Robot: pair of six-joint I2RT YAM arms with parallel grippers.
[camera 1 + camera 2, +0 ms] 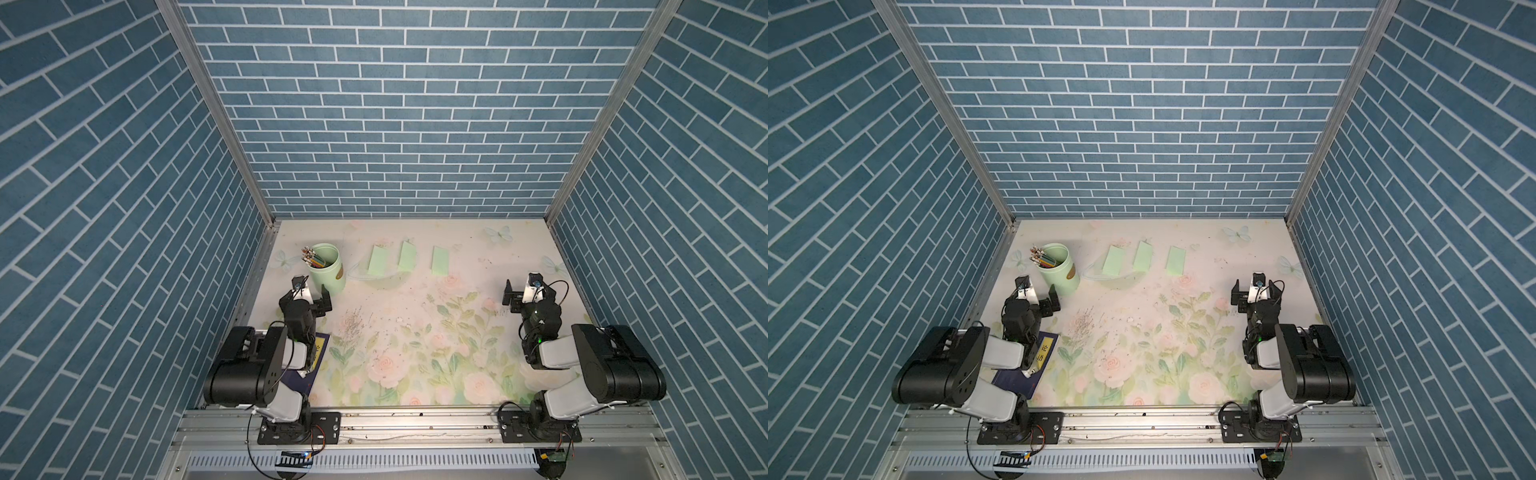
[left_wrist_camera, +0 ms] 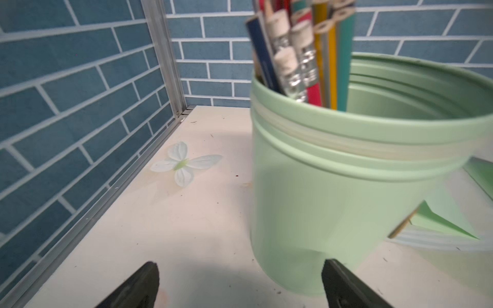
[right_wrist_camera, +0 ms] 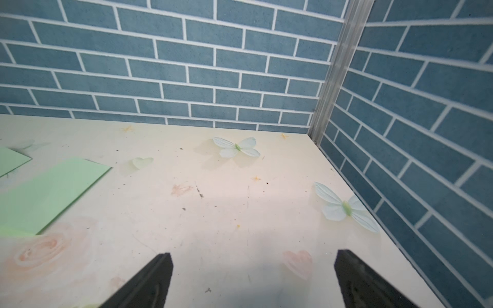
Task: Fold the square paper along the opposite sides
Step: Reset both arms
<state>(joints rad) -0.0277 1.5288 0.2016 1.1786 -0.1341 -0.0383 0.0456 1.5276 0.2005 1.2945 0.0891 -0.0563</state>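
Observation:
Three light green paper pieces (image 1: 378, 259) (image 1: 407, 257) (image 1: 440, 260) lie flat in a row at the back of the flowered table, in both top views (image 1: 1175, 260). Each shows as a narrow rectangle; none looks square. My left gripper (image 1: 306, 297) (image 2: 237, 282) is open and empty, just in front of a green pencil cup (image 1: 328, 268) (image 2: 346, 200). At the right side, my right gripper (image 1: 528, 293) (image 3: 253, 266) hangs open over bare table. The right wrist view has the rightmost paper (image 3: 50, 192) well off to the side. Neither gripper touches any paper.
The cup holds several coloured pencils (image 1: 313, 259). A pale printed pattern (image 1: 374, 279) lies under the two left papers. A dark blue book (image 1: 1034, 365) sits beneath my left arm. Blue brick walls (image 1: 399, 124) enclose three sides; a metal rail (image 1: 415, 424) runs along the front.

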